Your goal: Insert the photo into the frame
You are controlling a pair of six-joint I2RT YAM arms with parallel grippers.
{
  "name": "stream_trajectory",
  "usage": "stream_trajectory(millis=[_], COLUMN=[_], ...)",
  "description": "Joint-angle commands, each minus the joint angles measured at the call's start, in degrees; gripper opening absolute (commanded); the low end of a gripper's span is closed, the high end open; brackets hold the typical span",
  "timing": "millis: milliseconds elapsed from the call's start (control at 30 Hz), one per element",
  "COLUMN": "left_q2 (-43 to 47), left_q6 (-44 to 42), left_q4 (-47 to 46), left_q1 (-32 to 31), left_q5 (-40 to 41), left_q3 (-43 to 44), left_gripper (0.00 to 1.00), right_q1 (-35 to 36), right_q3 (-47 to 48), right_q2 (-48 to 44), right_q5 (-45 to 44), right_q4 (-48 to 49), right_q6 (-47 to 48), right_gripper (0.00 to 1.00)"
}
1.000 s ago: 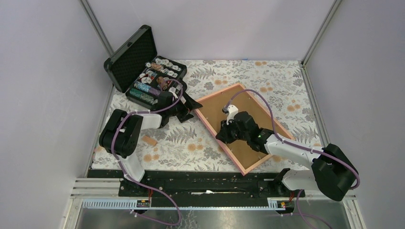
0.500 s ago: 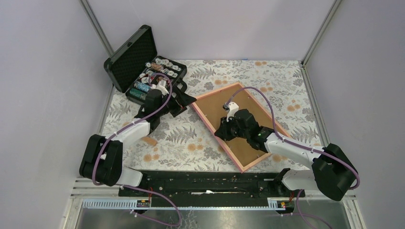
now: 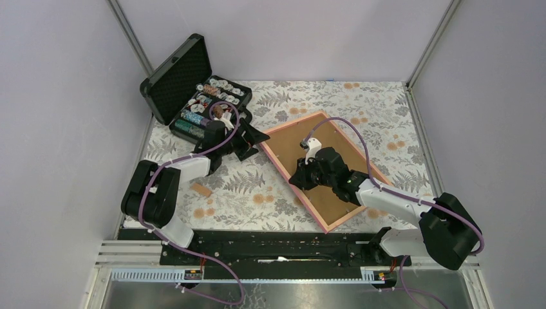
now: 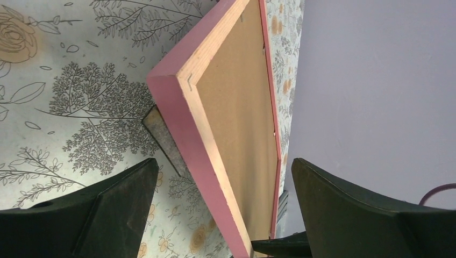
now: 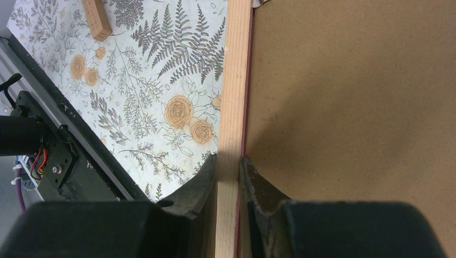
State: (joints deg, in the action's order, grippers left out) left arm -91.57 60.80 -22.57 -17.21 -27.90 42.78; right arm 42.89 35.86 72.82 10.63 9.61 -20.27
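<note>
Within the last second our left arm swings out and returns, so the widely spread left fingers (image 4: 107,209) again bracket, without touching, the 10 o'clock corner of the large flat picture frame with a thin pinkish-orange wooden border (image 3: 291,125). The right fingers (image 5: 258,188) keep pinching its 8 o'clock long edge, and the frame barely shifts, so we judge a second grip is only being lined up. The frame is held tilted right of centre over the floral-patterned desk (image 3: 257,193), brown backing board (image 5: 349,107) up, long axis from 11 to 5 o'clock; we cannot see the photo.

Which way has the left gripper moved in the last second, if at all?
Yes: the left gripper moved mainly upward.
</note>
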Motion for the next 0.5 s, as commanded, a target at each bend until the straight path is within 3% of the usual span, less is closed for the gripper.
stream_trajectory(millis=[0, 133, 467], left_q2=[1.6, 5.7, 3.6], left_q6=[-0.1, -1.7, -0.5], left_q4=[-3.8, -0.8, -2.5], left_q1=[-0.1, -0.3, -1.3], left_q5=[-0.3, 3.7, 0.8], left_q3=[2.3, 0.9, 3.6], left_gripper=[0.99, 0.99, 0.99], right_q1=[-0.7, -0.6, -0.6], right_q3=[2.4, 2.1, 2.1], right_q2=[-0.6, -0.7, -0.6], right_q5=[1.6, 1.6, 1.8], right_q4=[5.9, 5.8, 6.3], right_q6=[-0.3, -0.2, -0.7], right_gripper=[0.0, 0.0, 0.0])
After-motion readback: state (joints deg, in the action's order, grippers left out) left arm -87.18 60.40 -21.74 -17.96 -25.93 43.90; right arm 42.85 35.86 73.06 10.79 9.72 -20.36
